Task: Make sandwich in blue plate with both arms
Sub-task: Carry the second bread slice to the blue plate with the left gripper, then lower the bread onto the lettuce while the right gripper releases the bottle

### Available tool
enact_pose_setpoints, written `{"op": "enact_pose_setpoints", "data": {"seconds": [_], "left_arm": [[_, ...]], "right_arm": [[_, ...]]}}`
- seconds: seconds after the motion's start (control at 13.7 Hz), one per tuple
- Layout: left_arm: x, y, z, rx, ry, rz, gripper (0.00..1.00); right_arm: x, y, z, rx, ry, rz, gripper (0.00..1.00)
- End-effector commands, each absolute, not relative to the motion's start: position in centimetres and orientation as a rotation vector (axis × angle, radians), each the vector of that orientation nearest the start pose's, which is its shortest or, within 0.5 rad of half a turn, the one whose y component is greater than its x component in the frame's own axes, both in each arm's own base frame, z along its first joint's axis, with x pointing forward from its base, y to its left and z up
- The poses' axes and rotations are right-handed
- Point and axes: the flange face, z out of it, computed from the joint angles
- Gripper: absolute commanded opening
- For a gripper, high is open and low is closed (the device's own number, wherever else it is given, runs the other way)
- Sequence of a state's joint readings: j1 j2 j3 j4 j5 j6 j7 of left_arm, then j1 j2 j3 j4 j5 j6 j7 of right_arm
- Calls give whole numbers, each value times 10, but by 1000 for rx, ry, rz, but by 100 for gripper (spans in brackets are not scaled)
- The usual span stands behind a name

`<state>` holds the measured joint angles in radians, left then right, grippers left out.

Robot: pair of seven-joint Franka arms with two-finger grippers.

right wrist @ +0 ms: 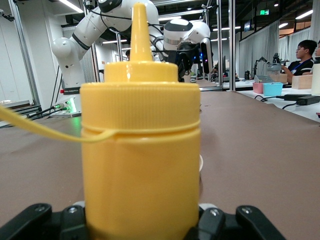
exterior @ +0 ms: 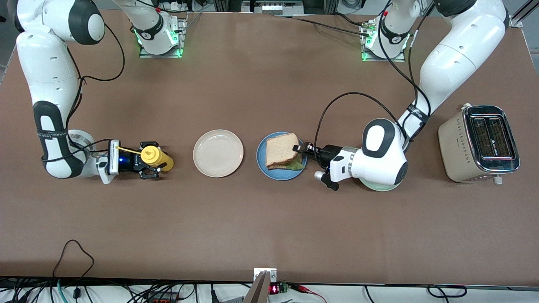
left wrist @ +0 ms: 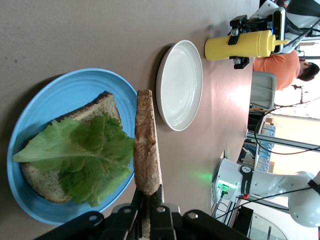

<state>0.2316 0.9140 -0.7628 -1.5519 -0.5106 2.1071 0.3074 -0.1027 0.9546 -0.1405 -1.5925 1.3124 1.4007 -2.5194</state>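
The blue plate (exterior: pixel 273 173) lies mid-table. On it lies a bread slice (left wrist: pixel 100 107) with a green lettuce leaf (left wrist: pixel 85 150) on top; the leaf's edge peeks out in the front view (exterior: pixel 297 165). My left gripper (exterior: pixel 304 150) is shut on the edge of a second bread slice (exterior: pixel 281 150) and holds it tilted over the plate, its free edge up off the lettuce; the left wrist view shows that slice (left wrist: pixel 146 145) edge-on in my left gripper (left wrist: pixel 148 192). My right gripper (exterior: pixel 152 163) is shut on an upright yellow squeeze bottle (exterior: pixel 156 156) toward the right arm's end.
A cream-white plate (exterior: pixel 218 152) lies between the bottle and the blue plate. A pale mint-green plate (exterior: pixel 381 186) lies mostly hidden under my left arm's wrist. A beige toaster (exterior: pixel 478 143) stands at the left arm's end. The yellow bottle (right wrist: pixel 142 150) fills the right wrist view.
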Motion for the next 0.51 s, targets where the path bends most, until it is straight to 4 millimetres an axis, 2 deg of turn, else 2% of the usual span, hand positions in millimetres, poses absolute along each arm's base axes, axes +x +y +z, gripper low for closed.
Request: {"op": "enact_pose_setpoints", "data": {"seconds": [0.0,0.07,0.15,0.22,0.29,0.36,0.44], "left_arm": [[622,-293,216,2069,-375,-297,1],[621,-292,211,2072,-372,-300,1],[621,-291,205,2075,-377,-299,2],[622,-286,198,2085,-387,-293,5],[622,-285,197,2087,-387,-294,13],[622,-284,196,2091,-387,-294,43],[624,-281,196,2100,-398,-290,99]], "right_arm": [[608,-24,87,-1228,-1273,-1034,32],[607,-24,87,-1227,-1274,-1032,68],[608,-24,88,-1227,-1275,-1033,100],[611,-25,92,-1225,-1284,-1038,100],[613,-27,96,-1228,-1294,-1030,100],[615,-29,102,-1230,-1303,-1028,100],[615,-34,104,-1238,-1301,-1032,100]]}}
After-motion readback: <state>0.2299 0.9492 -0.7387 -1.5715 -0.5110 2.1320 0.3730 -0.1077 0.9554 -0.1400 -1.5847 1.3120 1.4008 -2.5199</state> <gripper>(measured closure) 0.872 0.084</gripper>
